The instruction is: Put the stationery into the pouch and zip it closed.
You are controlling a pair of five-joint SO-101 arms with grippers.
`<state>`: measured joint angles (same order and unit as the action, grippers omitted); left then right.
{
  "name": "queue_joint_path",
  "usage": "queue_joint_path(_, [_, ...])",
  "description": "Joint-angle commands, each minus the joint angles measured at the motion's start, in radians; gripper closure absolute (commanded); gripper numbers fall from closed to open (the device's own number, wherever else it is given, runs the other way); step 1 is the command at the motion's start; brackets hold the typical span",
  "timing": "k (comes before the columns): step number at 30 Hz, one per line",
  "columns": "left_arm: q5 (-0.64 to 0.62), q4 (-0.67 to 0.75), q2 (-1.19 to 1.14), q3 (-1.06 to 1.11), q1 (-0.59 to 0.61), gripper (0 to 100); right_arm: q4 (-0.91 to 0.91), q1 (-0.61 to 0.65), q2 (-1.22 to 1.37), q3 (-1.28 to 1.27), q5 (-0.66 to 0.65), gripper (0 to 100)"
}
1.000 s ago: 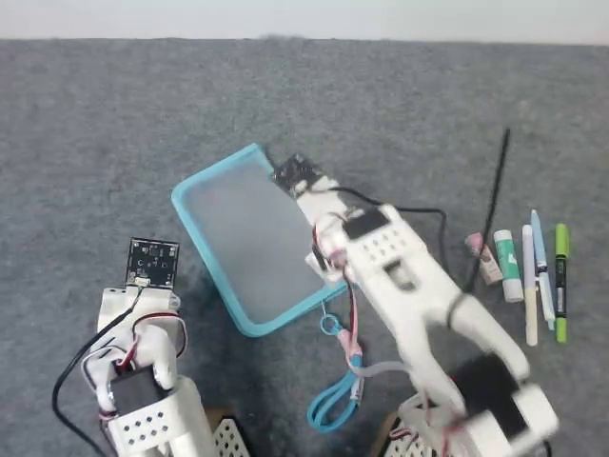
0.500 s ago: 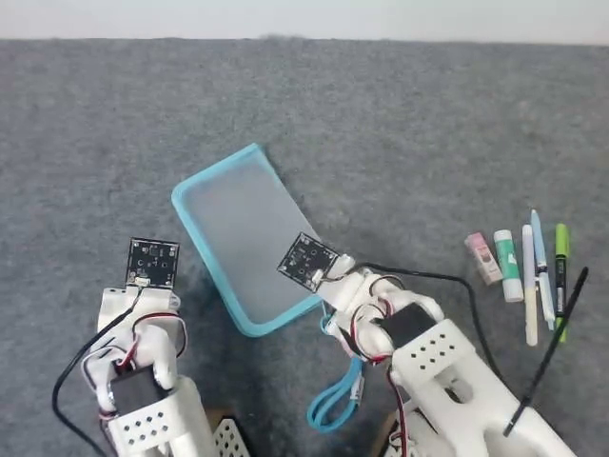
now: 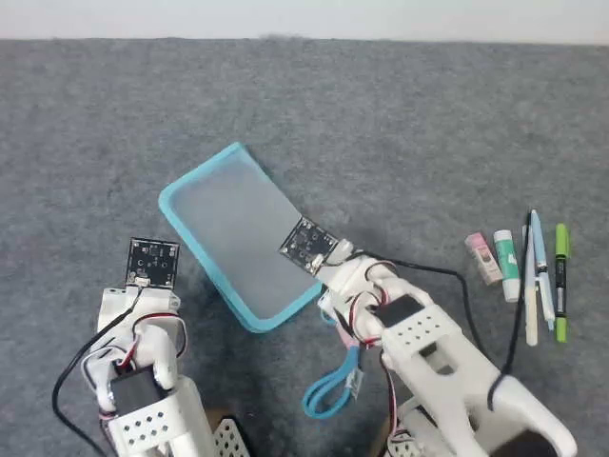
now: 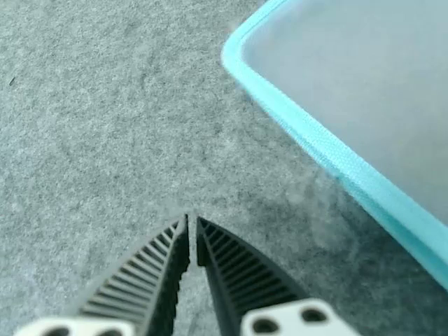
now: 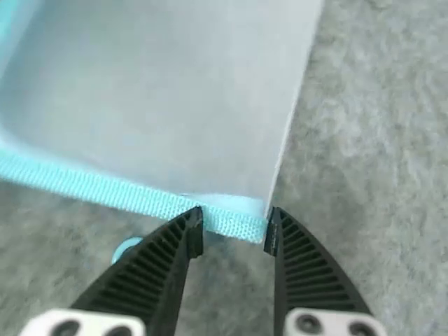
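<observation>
Plainly, the pouch [image 5: 161, 105] corner sits between the right tool's [image 5: 234, 218] spread jaws.

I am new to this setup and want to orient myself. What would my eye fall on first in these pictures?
First, the teal-edged pouch in the middle of the grey table, with the right gripper open astride its corner edge. Next, the stationery lined up at the table's right side, outside the pouch.
</observation>
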<state>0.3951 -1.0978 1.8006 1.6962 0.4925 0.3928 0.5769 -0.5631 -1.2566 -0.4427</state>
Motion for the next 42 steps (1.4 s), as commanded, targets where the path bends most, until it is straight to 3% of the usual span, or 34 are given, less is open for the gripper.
queue_joint_path(1, [0.009, -0.003, 0.020, -0.012, -0.005, 99, -0.081, -0.027, 0.054, 0.009, -0.035, 85.4])
queue_joint_path(11, [0.011, -0.002, 0.020, -0.012, -0.006, 99, 0.117, -0.021, -0.102, -0.003, -0.081, 85.4])
queue_joint_path(19, [0.011, -0.002, 0.020, -0.012, -0.006, 99, 0.101, -0.021, -0.093, -0.040, -0.083, 85.4])
queue_joint_path(23, [0.011, -0.003, 0.020, -0.012, -0.006, 99, 0.004, -0.027, -0.039, -0.037, -0.083, 85.4])
queue_joint_path(42, [0.011, -0.018, 0.020, -0.012, -0.005, 99, -0.042, -0.027, 0.220, 0.262, -0.083, 87.1])
